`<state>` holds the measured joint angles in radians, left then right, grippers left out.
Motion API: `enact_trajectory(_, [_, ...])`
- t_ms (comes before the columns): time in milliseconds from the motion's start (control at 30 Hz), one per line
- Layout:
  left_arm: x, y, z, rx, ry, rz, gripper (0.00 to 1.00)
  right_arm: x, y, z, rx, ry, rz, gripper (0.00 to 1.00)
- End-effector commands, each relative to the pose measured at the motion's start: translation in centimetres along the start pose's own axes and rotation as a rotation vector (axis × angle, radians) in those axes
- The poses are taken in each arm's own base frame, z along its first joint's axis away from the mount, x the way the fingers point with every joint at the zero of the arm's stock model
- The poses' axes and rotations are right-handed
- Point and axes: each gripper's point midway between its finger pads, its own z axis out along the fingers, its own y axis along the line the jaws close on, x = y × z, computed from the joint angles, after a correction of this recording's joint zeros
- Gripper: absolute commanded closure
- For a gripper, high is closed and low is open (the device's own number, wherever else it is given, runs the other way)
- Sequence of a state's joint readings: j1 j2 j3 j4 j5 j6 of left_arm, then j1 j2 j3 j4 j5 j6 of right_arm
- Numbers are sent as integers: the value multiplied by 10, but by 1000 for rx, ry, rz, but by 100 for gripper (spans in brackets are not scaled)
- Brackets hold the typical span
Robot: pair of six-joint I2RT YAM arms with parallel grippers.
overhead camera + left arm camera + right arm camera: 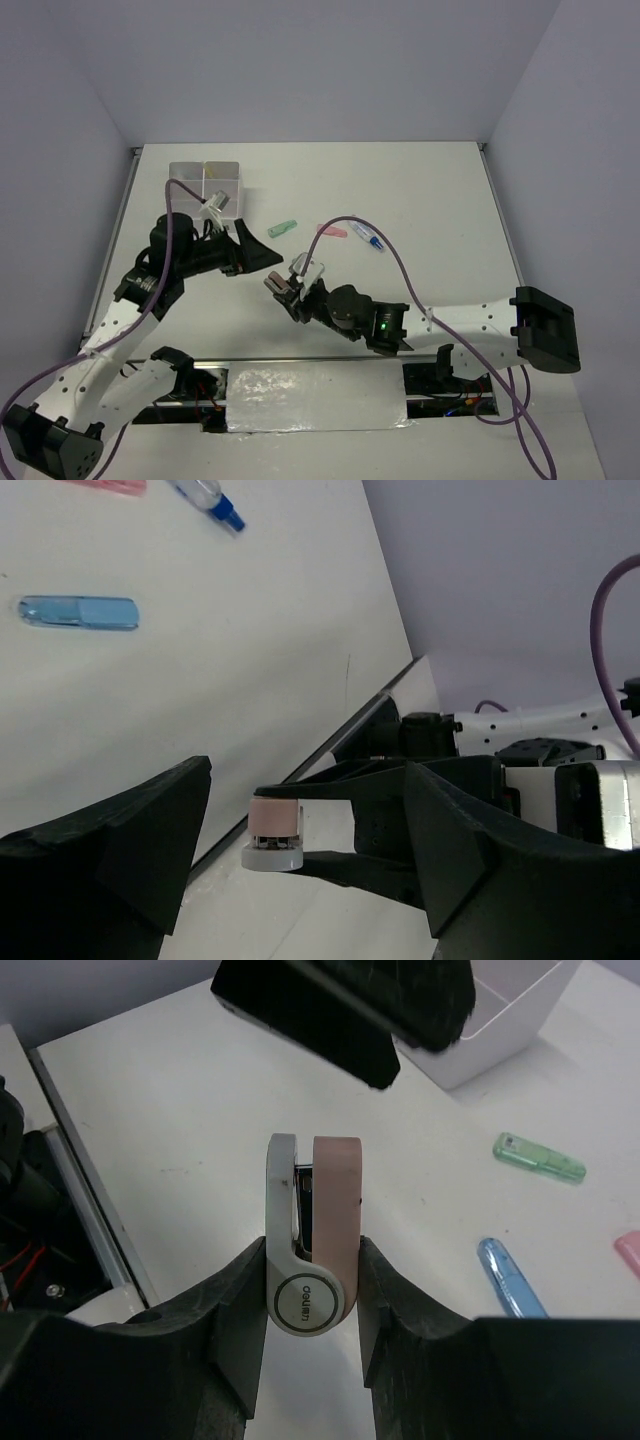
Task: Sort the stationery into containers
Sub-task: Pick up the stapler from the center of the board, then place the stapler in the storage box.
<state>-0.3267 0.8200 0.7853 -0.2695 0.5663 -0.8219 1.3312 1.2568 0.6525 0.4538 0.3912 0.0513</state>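
Observation:
My right gripper [312, 1252] is shut on a small pink and white stapler [335, 1190] and holds it above the table [420, 190]; it also shows in the top view [308, 268]. My left gripper [266, 254] is open and empty, just left of the stapler, which shows between its fingers [275, 830]. A green stick [284, 228], a pink stick [331, 231] and a blue-tipped clear pen [368, 237] lie on the table beyond. A blue stick [510, 1280] lies near the stapler. The translucent container [205, 185] stands at the far left.
A metal rail runs along the table's left edge [118, 235]. Purple cables [400, 270] loop over both arms. A taped strip [310, 395] lies between the arm bases at the near edge.

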Motion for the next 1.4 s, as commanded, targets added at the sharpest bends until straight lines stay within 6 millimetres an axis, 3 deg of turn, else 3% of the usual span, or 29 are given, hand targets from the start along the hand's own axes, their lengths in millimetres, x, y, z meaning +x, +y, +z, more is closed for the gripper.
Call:
enact_trajectory(0, [-5, -20, 1, 42, -14, 36, 11, -40, -7, -3, 52, -131, -56, 100])
enact_trajectory(233, [5, -11, 1, -18, 2, 63, 23, -49, -14, -7, 90, -173, -81, 100])
enact_trajectory(433, [16, -17, 5, 8, 41, 86, 38, -60, -14, -6, 95, -190, -102, 100])
enact_trajectory(600, [21, -25, 9, 34, 60, 103, 61, -61, -13, -1, 99, -182, -125, 100])
enact_trajectory(633, [22, -27, 9, 37, 65, 110, 73, -62, -14, 0, 103, -183, -127, 100])
enact_trajectory(700, [24, -27, 10, 32, 76, 111, 83, -61, -15, 1, 114, -181, -134, 100])
enact_trajectory(733, [25, -27, 11, 32, 81, 118, 94, -62, -16, 2, 119, -182, -135, 100])
enact_trajectory(833, [22, -24, 11, -3, 66, 125, 100, -64, -16, 5, 118, -179, -141, 100])
enact_trajectory(867, [19, -22, 10, -19, 49, 127, 100, -64, -16, 5, 115, -181, -130, 87])
enact_trajectory(900, [13, -11, 9, -83, 15, 129, 100, -59, -18, 4, 109, -174, -128, 11])
enact_trajectory(933, [6, -9, 7, -118, -12, 129, 100, -60, -21, 2, 119, -180, -109, 0])
enact_trajectory(1000, [-16, 7, 3, -250, -106, 125, 100, -56, -37, -6, 151, -182, -46, 0])
enact_trajectory(1067, [-25, 26, 0, -368, -143, 98, 100, -51, -49, -16, 179, -180, -3, 0])
enact_trajectory(1100, [-32, 33, -2, -417, -175, 86, 100, -39, -56, -23, 194, -165, 18, 0])
enact_trajectory(1133, [-49, 49, -8, -524, -251, 89, 100, -50, -68, -36, 226, -202, 46, 0])
enact_trajectory(1200, [-70, 64, -15, -620, -366, -18, 100, -50, -80, -55, 252, -223, 111, 0])
enact_trajectory(1267, [-93, 94, -28, -778, -482, -77, 100, -42, -95, -67, 313, -195, 129, 0])
enact_trajectory(1367, [-129, 140, -55, -964, -662, -239, 100, -46, -111, -85, 407, -166, 197, 0])
